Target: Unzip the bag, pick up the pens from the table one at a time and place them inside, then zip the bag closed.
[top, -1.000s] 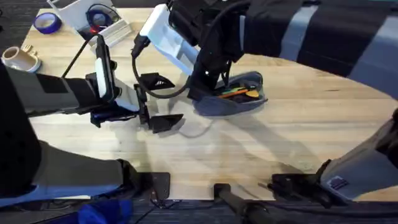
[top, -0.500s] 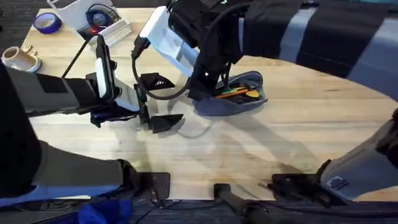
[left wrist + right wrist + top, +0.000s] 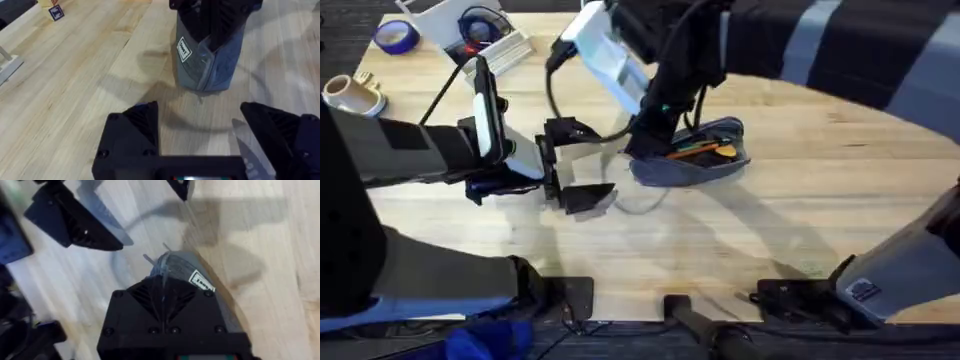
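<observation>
The grey-blue bag lies on the table just right of centre, its top gaping, with an orange pen showing inside. My right gripper reaches across from the right and sits shut on the bag's left end. The right wrist view shows its fingers pressed together over the bag. My left gripper hovers open just left of the bag. Seen from the left wrist, it is apart from the bag, with the right gripper on top. The dark pen is hidden.
At the far left corner stand a blue tape roll, a white tray of odds and ends and a beige cup. Bare wood stretches to the right and front of the bag.
The right arm's wrist has shifted up and to the right while its fingers stay at the bag's left end. The left arm and the bag have not moved.
</observation>
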Motion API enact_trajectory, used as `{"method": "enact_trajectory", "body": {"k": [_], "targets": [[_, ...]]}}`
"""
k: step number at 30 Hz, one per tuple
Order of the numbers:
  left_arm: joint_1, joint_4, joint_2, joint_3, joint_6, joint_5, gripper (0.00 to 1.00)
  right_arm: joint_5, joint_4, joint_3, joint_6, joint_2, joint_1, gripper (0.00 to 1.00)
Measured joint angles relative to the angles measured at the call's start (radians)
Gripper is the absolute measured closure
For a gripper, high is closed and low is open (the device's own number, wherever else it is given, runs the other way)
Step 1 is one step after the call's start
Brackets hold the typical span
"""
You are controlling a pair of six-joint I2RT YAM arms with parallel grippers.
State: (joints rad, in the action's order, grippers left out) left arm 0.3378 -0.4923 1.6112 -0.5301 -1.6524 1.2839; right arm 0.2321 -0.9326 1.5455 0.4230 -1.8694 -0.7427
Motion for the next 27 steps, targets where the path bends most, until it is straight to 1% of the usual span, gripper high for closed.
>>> {"method": "enact_trajectory", "body": {"k": [6, 11, 21, 27], "targets": [[0.000, 0.000, 0.000, 0.000, 0.000, 0.000, 0.007, 0.168, -0.037, -0.002, 0.053, 0.000, 0.074, 0.967], [0.000, 0.000, 0.000, 0.000, 0.000, 0.000, 0.008, 0.277, -0.071, -0.002, 0.117, 0.000, 0.110, 0.967], [0.000, 0.000, 0.000, 0.000, 0.000, 0.000, 0.008, 0.441, -0.147, -0.004, 0.266, 0.000, 0.192, 0.966], [0.000, 0.000, 0.000, 0.000, 0.000, 0.000, 0.008, 0.510, -0.186, -0.009, 0.354, 0.000, 0.236, 0.966]]}}
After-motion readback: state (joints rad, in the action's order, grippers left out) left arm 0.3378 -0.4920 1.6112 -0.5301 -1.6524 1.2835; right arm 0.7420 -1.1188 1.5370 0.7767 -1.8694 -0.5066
